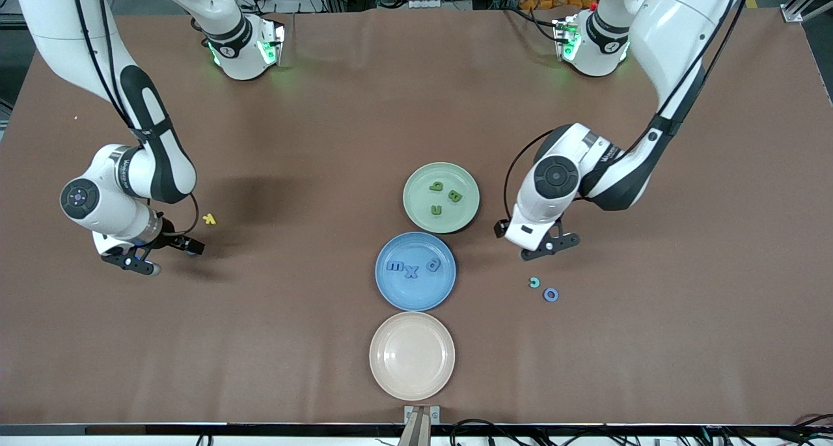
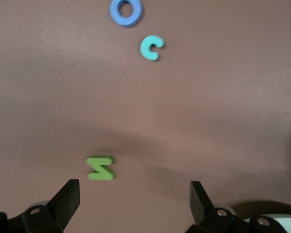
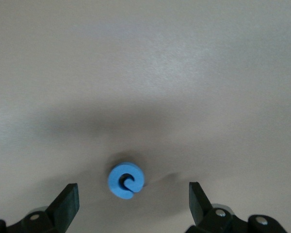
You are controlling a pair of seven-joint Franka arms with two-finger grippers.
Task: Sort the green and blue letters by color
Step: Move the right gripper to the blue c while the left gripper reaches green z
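The left gripper [image 1: 550, 246] hovers low over the counter [image 1: 312, 140] toward the left arm's end, beside the green plate [image 1: 455, 221], its jaws spread wide and empty. In the left wrist view a green N [image 2: 101, 168] lies flat on the counter just ahead of the left gripper [image 2: 135, 196], nearer one fingertip [image 2: 68, 194] than the other. The arm hides this letter from the front camera. Near it, closer to the front camera, lie a teal c [image 1: 534, 282] and a periwinkle ring O [image 1: 550, 294], just beside each other but apart.

The right gripper [image 1: 156, 254] hangs low over the counter toward the right arm's end, jaws likewise wide open and holding nothing. The right wrist view shows a blue e [image 3: 126, 180] flat on the counter between the right gripper's [image 3: 134, 196] open fingertips [image 3: 68, 196], untouched. A yellow k [image 1: 209, 219] lies near this gripper, farther from the front camera.

In the middle of the counter three plates stand in a row. The green plate, farthest from the front camera, carries a green q [image 1: 437, 186], a green B [image 1: 454, 196] and a green u [image 1: 435, 209]. The blue plate [image 1: 390, 290] just beside it holds a blue m [image 1: 394, 265], a blue X [image 1: 410, 271] and a blue a [image 1: 433, 264]. The beige plate [image 1: 411, 355], nearest the front camera, has no letters on it.
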